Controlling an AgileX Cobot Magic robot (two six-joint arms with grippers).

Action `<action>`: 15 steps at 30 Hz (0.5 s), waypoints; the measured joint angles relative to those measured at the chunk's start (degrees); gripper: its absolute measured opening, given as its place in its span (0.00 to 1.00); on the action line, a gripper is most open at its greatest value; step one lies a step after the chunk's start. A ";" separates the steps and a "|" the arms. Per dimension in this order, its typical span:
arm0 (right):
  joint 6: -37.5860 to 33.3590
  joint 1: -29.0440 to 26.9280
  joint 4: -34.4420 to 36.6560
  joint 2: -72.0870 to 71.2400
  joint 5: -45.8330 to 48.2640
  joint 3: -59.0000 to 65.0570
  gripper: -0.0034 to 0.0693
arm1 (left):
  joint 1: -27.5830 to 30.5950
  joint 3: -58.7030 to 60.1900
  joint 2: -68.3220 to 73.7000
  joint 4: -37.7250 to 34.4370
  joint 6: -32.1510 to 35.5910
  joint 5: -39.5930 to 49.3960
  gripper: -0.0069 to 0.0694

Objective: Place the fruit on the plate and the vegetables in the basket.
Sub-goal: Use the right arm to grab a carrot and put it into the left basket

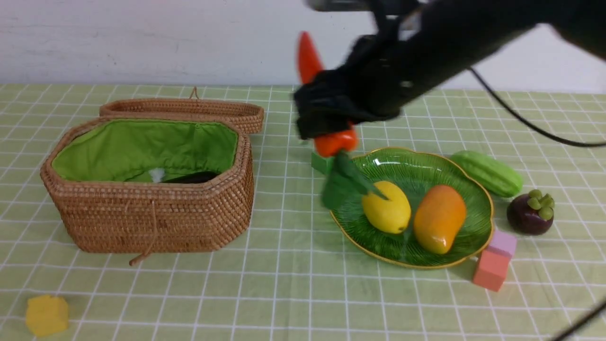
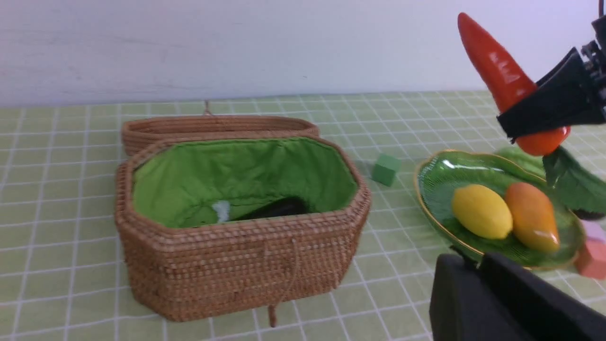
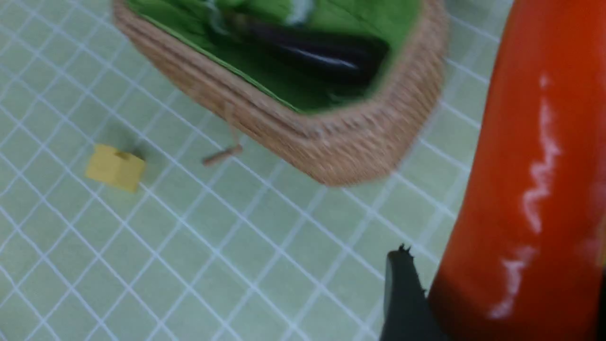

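right gripper [image 1: 326,125] clamps orange-red toy carrot [image 1: 307,59] near rim of green glass plate [image 1: 402,149] | left gripper [image 2: 468,267] jaws together | right wrist shows purple eggplant [image 3: 322,52] clearest, inside wicker basket [image 3: 341,142]

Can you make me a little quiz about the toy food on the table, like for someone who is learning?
1. True or false: the right gripper is holding the carrot up in the air.
2. Which fruit is not on the plate yet? A lemon, B mango, C mangosteen.
3. Fill in the missing word: the dark purple eggplant lies inside the ____.

Key: 1 true. 2 C. 3 basket.
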 joint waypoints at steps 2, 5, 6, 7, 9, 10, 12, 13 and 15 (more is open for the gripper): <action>-3.70 1.83 0.42 6.35 -0.72 -7.77 0.55 | 0.00 0.00 0.00 2.54 -2.47 0.66 0.16; -7.46 3.27 0.96 16.46 -1.42 -20.45 0.55 | 0.00 0.00 0.00 4.08 -4.06 1.01 0.16; -7.64 3.35 1.12 17.08 -1.56 -22.04 0.55 | 0.00 0.00 0.00 4.08 -4.11 1.07 0.16; -8.91 3.41 1.53 21.41 -1.84 -27.37 0.55 | 0.00 0.00 0.00 4.08 -4.32 1.24 0.16; -10.93 3.41 3.10 27.12 -3.61 -34.19 0.55 | 0.00 0.00 0.00 4.08 -4.87 1.47 0.16; -11.71 3.41 3.61 29.18 -4.37 -35.97 0.55 | 0.00 0.00 0.00 4.08 -4.94 1.53 0.16; -13.60 3.41 6.12 34.01 -7.05 -41.69 0.55 | 0.00 0.00 0.00 3.87 -5.14 1.58 0.16; -14.16 3.41 6.97 35.70 -7.68 -43.00 0.55 | 0.00 0.00 0.00 3.73 -5.23 1.59 0.16; -15.46 3.46 8.53 37.72 -8.84 -44.63 0.55 | 0.00 0.00 0.00 3.40 -5.22 1.65 0.16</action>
